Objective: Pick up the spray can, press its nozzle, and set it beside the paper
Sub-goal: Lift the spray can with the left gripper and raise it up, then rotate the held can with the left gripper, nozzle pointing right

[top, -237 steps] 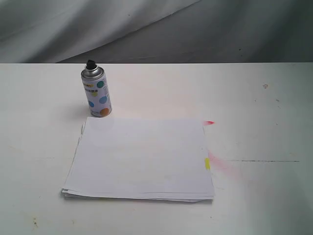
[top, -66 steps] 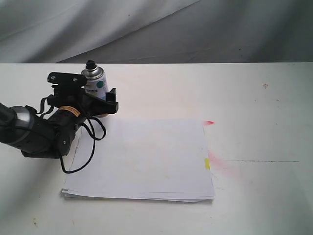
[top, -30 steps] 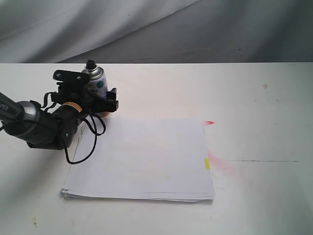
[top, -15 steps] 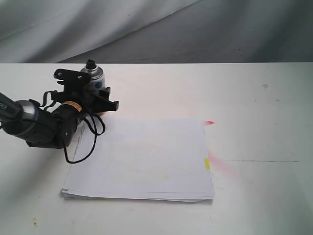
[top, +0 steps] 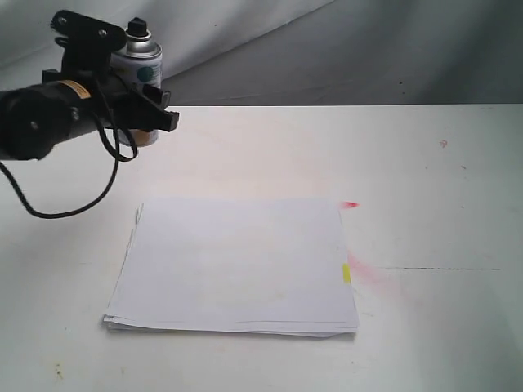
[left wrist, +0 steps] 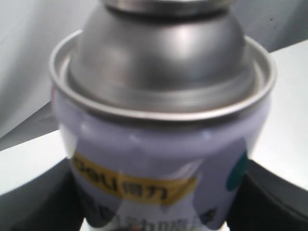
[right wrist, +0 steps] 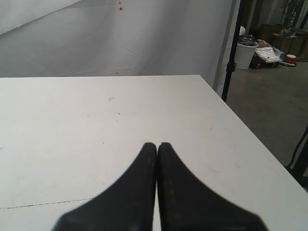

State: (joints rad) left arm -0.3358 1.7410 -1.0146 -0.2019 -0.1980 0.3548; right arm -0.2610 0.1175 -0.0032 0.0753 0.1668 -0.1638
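The spray can (top: 143, 65) stands clamped upright between the left jaws — right jaws pressed together.

The left arm (top: 37, 122), at the upper left of the exterior view, is a dark, glossy cylinder with a small orange-yellow label (top: 78, 86). A flat black bracket (top: 86, 34) dotted with pale screw heads sits on top, and a thin black cable (top: 57, 216) loops beneath it. The left gripper (top: 143, 121) has black fingers (top: 159, 119). The right gripper (right wrist: 157, 147) has broad, matte black fingers (right wrist: 130, 197) that taper to slim tips.
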